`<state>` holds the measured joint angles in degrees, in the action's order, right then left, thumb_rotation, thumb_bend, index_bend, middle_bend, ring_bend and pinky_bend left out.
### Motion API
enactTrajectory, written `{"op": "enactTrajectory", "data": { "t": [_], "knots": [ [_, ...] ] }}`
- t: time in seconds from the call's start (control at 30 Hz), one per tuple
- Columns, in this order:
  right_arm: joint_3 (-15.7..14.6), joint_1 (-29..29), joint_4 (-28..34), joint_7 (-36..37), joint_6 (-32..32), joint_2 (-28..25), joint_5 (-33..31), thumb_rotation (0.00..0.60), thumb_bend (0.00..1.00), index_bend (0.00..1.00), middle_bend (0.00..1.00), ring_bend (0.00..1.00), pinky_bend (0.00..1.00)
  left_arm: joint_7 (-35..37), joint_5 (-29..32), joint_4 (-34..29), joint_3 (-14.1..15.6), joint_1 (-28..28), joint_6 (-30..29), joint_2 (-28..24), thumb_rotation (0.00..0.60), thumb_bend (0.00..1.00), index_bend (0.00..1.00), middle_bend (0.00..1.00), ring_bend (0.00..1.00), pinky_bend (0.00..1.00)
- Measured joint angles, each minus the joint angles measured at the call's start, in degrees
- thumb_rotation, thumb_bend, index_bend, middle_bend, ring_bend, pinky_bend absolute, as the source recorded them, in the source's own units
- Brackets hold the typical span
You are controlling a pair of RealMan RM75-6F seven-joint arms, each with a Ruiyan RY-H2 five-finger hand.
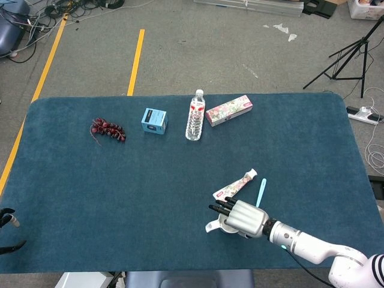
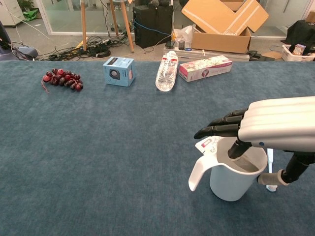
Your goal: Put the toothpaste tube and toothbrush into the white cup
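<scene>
Along the far side of the blue table point(image 1: 120, 198) lie a bunch of dark red grapes point(image 1: 108, 129), a small light-blue box point(image 1: 154, 120), a clear water bottle point(image 1: 194, 116) on its side and a floral carton point(image 1: 228, 110); all are well apart from the working area near the front edge. A black tripod point(image 1: 348, 57) stands on the floor beyond the table's far right corner.

The white cup point(image 2: 235, 173), handle pointing toward the robot's left, stands upright near the front edge. The right hand point(image 1: 243, 217) is over it, palm down and roughly level. One dark finger dips inside the rim while the thumb presses the outer wall, so the cup wall is pinched between them; the remaining fingers point(image 2: 219, 127) extend straight and close together above the cup mouth.

The toothpaste tube point(image 1: 235, 185) lies flat just beyond the cup, its crimped end almost at the rim; in the chest view the hand hides most of it. The toothbrush point(image 1: 260, 192) lies just beside the tube, on the robot's right, at an angle to it, with part of it behind the hand.

The left hand point(image 1: 7, 219) is barely visible at the image's left margin; its fingers and thumb are apart.

Open cloth stretches to the cup's left and behind the tube; the front edge is near.
</scene>
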<state>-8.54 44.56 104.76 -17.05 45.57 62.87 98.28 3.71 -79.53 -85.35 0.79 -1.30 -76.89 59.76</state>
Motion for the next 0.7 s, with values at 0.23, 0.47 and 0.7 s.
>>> {"op": "enactTrajectory", "data": {
  "t": [0.23, 0.47, 0.7],
  "knots": [
    [-0.01, -0.28, -0.33, 0.53, -0.41, -0.15, 0.26, 0.6, 0.13, 0.59, 0.0, 0.0, 0.15, -0.06, 0.15, 0.02, 0.01, -0.01, 0.18, 0.08, 0.6, 0.0, 0.49, 0.27, 0.21, 0.29],
    [-0.01, -0.63, 0.21, 0.46, -0.86, -0.9, 0.07, 0.6, 0.09, 0.47, 0.0, 0.0, 0.14, 0.11, 0.2, -0.07, 0.01, 0.08, 0.09, 0.04, 0.6, 0.0, 0.49, 0.27, 0.21, 0.29],
    [0.22, -1.13, 1.12, 0.42, -0.45, -1.7, 0.11, 0.6, 0.07, 0.39, 0.0, 0.0, 0.14, 0.25, 0.22, -0.1, 0.0, 0.14, 0.05, 0.0, 0.6, 0.0, 0.49, 0.27, 0.21, 0.29]
  ]
}}
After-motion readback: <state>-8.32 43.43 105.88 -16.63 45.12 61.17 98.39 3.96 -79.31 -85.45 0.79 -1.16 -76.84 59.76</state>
